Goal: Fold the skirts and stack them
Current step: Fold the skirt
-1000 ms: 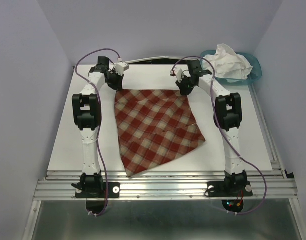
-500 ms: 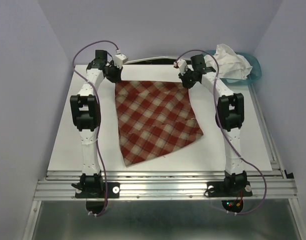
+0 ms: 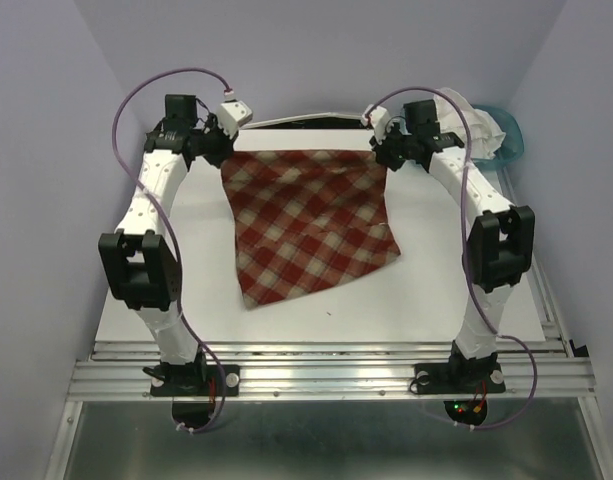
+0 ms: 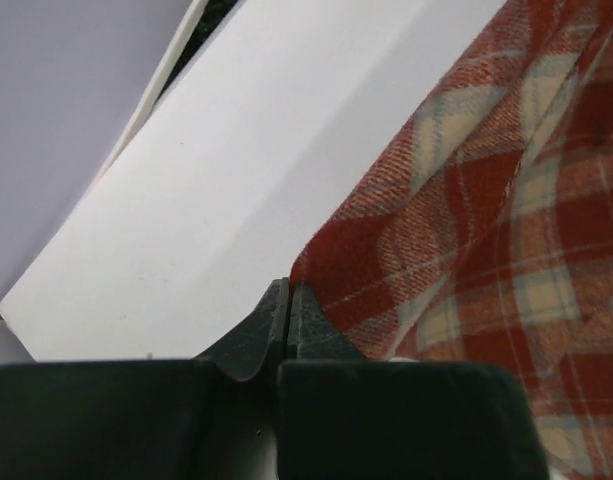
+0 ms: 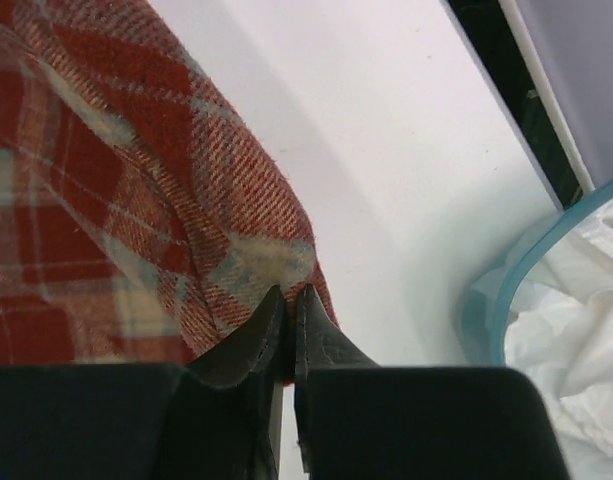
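The red-and-cream plaid skirt (image 3: pixel 311 225) hangs stretched between both grippers at the far side of the table, its lower end trailing on the white tabletop. My left gripper (image 3: pixel 218 152) is shut on its far left corner, seen close in the left wrist view as plaid skirt (image 4: pixel 486 200) pinched at the left gripper (image 4: pixel 289 292). My right gripper (image 3: pixel 384 152) is shut on the far right corner, where the plaid skirt (image 5: pixel 136 180) meets the right gripper (image 5: pixel 289 296). The white skirt (image 3: pixel 464 115) lies crumpled in the teal basket (image 3: pixel 511 135), partly hidden behind the right arm.
The white tabletop (image 3: pixel 466 290) ends in a metal rail (image 3: pixel 326 365) at the near edge. Lavender walls (image 3: pixel 46 150) close in on the left, right and back. The teal basket (image 5: pixel 506 280) stands just right of the right gripper.
Both grippers have risen and moved back and apart with the plaid skirt's top edge. The skirt is lifted and pulled taut, and its lower end has slid away from the near edge.
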